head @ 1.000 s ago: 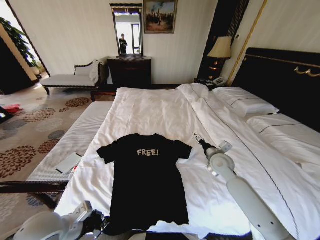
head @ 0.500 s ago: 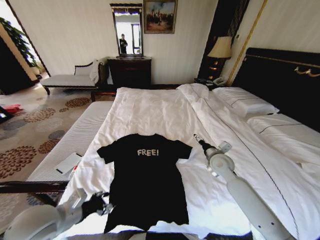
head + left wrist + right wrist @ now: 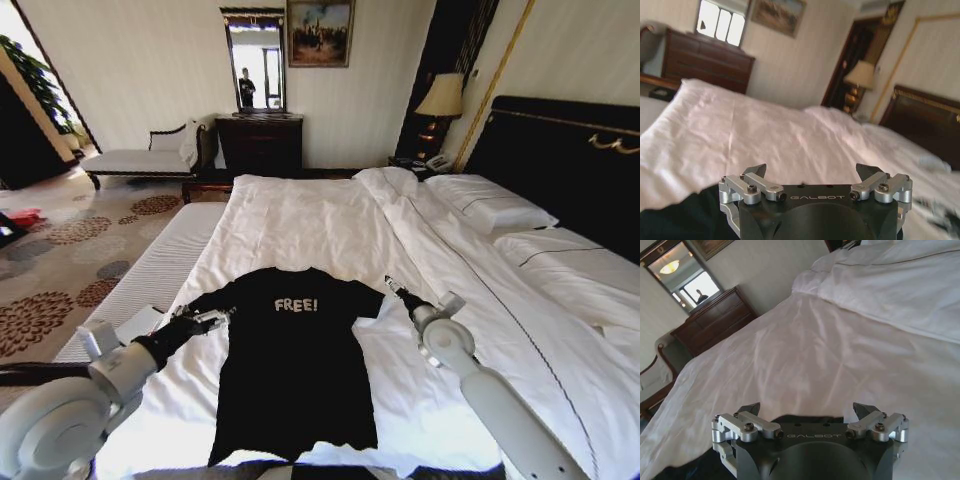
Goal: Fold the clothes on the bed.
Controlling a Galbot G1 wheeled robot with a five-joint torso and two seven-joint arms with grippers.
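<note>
clothes (image 3: 292,370) flat on bed (image 3: 330,225); both pincers agape at sleeves.

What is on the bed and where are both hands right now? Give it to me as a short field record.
garment: black T-shirt with white "FREE!" lettering, spread flat, front up, unfolded
surface: white duvet of the bed, T-shirt near the foot end
left hand: open, at the T-shirt's left sleeve
right hand: open, at the T-shirt's right sleeve
fold progress: none visible yet
background: dark wooden dresser with mirror against the far wall
</note>
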